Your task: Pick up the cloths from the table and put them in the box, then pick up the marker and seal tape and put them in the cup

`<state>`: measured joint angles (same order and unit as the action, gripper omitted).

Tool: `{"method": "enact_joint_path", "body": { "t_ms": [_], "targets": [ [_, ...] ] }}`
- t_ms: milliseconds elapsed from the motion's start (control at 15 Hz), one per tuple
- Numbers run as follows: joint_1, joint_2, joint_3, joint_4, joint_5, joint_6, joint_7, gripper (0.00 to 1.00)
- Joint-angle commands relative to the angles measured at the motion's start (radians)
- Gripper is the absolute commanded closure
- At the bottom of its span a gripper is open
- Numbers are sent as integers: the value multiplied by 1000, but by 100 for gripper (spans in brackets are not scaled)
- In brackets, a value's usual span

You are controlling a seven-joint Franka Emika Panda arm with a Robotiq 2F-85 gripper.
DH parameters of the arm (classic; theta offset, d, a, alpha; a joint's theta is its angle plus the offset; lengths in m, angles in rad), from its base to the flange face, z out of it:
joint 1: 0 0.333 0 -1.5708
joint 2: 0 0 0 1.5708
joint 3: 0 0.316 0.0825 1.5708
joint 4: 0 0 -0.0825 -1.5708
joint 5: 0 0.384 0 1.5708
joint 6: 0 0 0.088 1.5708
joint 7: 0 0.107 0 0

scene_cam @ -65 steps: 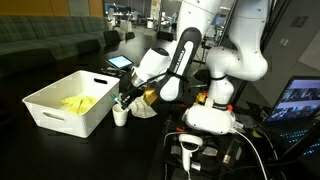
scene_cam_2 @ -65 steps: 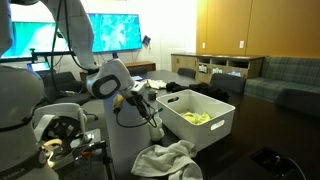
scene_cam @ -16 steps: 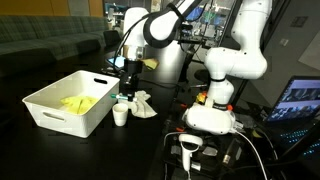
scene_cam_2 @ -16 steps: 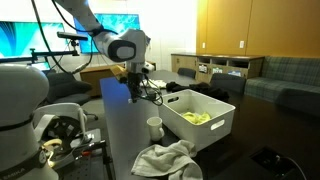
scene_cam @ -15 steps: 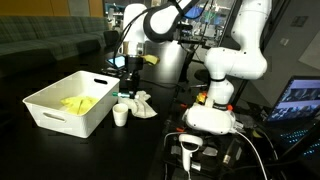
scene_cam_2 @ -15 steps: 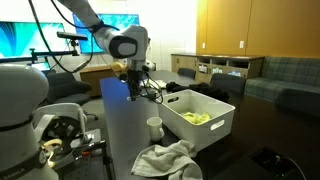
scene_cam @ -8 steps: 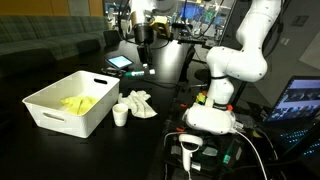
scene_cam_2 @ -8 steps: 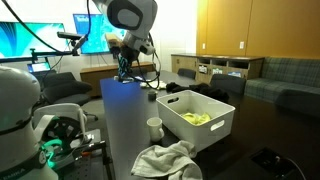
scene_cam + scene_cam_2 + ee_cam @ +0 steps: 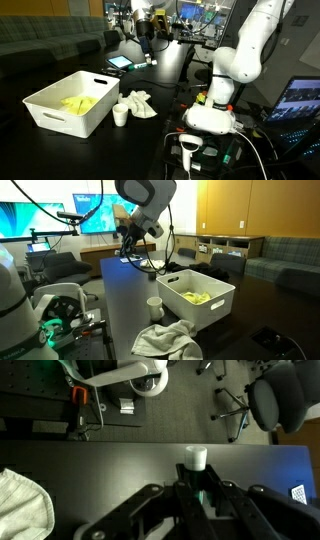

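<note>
- box [image 9: 40, 108] sits far left on the table [image 9: 60, 150], with the yellow cloth [image 9: 78, 102] inside it, so that part looks done
- cup [image 9: 120, 115] stands upright just beside the box's near corner
- white cloth [image 9: 140, 103] lies crumpled on the table right next to the cup, not yet boxed
- gripper [image 9: 146, 58] hangs high above the table, back behind the cup and cloth
- wrist view: gripper [image 9: 198, 482] is clenched on a slim teal-dark stick, which I read as the marker [image 9: 204, 492]; its white end shows just past the fingertips and the white cloth at the left edge
- seal tape: can't spot it in any view
- step in hand, as I judge it: drop the marker in the cup
- to do it well: line the marker tip up over the cup mouth, keep it near vertical, and lower until the tip is inside the rim before letting go
- risks: the cup looks small and light, so a sideways touch could tip it; stay clear of the box rim and cloth on the way down
</note>
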<state>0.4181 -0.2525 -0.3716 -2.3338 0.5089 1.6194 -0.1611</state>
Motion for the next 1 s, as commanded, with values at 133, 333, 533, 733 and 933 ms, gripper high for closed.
{"method": "enact_joint_path", "body": {
  "t_ms": [133,333,533,733,933],
  "targets": [
    [-228,235,190,168,136,-153,-48,95],
    [-280,262,276,193,117,-74,148,95],
    [-293,299,337,231,89,8,332,95],
    [-293,352,374,289,43,34,523,95],
    [-295,413,389,350,31,-13,656,95]
  ]
}}
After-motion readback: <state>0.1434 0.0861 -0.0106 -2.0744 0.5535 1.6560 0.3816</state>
